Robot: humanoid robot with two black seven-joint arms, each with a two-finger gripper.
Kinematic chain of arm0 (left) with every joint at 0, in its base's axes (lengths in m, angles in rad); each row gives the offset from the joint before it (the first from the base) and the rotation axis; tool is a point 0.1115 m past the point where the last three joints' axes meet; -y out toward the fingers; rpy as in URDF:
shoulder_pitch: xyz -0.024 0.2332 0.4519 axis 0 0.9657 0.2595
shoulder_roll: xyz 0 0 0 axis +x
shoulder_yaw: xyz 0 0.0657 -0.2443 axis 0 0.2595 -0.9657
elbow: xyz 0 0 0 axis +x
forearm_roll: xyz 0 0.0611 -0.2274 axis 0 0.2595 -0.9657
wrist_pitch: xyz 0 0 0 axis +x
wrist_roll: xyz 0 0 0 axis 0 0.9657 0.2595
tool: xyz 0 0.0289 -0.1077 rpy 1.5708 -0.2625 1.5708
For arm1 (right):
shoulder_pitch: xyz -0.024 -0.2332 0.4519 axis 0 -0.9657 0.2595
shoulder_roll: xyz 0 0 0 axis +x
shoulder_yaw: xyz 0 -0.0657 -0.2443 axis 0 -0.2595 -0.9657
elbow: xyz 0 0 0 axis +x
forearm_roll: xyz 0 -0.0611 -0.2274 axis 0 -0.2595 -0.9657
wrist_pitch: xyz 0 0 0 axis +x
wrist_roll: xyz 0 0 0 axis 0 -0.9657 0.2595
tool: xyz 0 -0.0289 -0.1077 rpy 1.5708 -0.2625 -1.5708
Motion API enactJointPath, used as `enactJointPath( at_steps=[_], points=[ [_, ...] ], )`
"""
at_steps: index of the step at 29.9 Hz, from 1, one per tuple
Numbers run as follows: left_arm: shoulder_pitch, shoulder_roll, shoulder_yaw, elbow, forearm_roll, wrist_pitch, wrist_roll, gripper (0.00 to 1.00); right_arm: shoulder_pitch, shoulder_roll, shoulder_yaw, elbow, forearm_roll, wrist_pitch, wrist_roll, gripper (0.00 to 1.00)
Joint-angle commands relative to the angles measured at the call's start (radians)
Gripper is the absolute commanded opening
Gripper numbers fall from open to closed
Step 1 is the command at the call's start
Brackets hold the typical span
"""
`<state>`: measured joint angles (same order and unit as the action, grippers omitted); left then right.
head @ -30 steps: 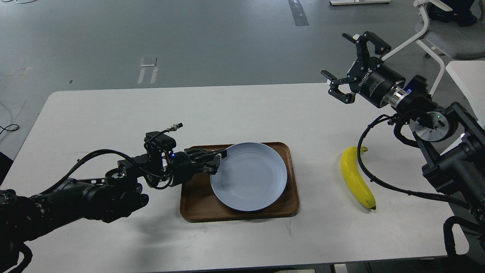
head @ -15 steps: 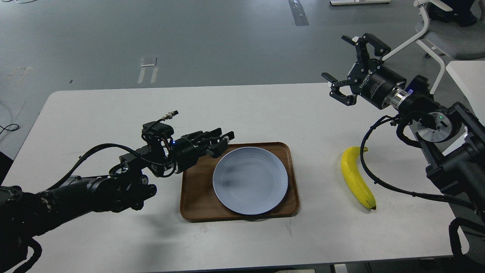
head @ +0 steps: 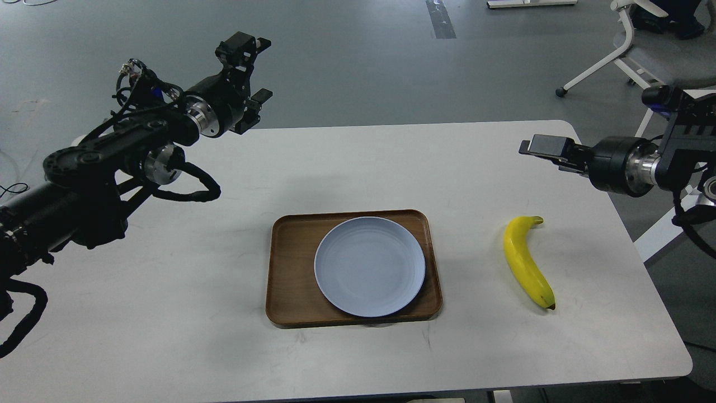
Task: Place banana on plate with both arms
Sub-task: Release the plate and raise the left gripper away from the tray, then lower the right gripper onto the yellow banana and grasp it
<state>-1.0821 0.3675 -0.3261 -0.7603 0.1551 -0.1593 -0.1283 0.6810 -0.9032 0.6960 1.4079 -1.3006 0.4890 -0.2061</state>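
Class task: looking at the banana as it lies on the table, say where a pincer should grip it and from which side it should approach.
Grip the banana at its thick middle, coming from straight above, fingers across its width. It lies flat on the table with open space on both long sides, and its ends taper.

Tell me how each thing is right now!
Banana: lying flat on the table, untouched.
Plate: empty, sitting on the tray.
Left hand: open, raised, holding nothing.
Right hand: raised beyond the banana, holding nothing; open or shut unclear.
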Motion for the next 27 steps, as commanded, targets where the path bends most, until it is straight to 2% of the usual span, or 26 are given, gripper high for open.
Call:
enactJointPath(
  at_steps=[1, 6, 12, 15, 19, 23, 26, 27],
  points=[
    [0.039, 0.002, -0.102, 0.001, -0.014, -0.063, 0.058, 0.99, -0.001, -0.025, -0.107, 0.04, -0.167, 0.0, 0.004, 1.0],
    [0.076, 0.008, -0.108, 0.001, -0.012, -0.052, 0.046, 0.99, -0.012, 0.016, -0.156, 0.039, -0.227, 0.0, 0.002, 0.96],
    [0.114, 0.071, -0.114, -0.016, -0.011, -0.051, 0.036, 0.99, -0.018, 0.086, -0.188, 0.028, -0.247, 0.0, 0.001, 0.92],
    [0.126, 0.099, -0.114, -0.043, -0.011, -0.051, 0.016, 0.99, -0.041, 0.118, -0.188, 0.026, -0.249, 0.0, -0.01, 0.9],
    [0.134, 0.12, -0.113, -0.054, -0.005, -0.051, 0.015, 0.99, -0.075, 0.15, -0.19, -0.001, -0.249, 0.0, -0.042, 0.89],
    [0.148, 0.123, -0.11, -0.056, 0.0, -0.051, 0.015, 0.99, -0.097, 0.155, -0.19, -0.018, -0.258, 0.0, -0.047, 0.82],
    [0.157, 0.122, -0.105, -0.054, 0.001, -0.051, 0.015, 0.99, -0.1, 0.155, -0.196, -0.018, -0.282, 0.0, -0.047, 0.68],
    [0.162, 0.12, -0.103, -0.056, 0.003, -0.051, 0.015, 0.99, -0.1, 0.155, -0.204, -0.017, -0.289, 0.0, -0.038, 0.5]
  ],
)
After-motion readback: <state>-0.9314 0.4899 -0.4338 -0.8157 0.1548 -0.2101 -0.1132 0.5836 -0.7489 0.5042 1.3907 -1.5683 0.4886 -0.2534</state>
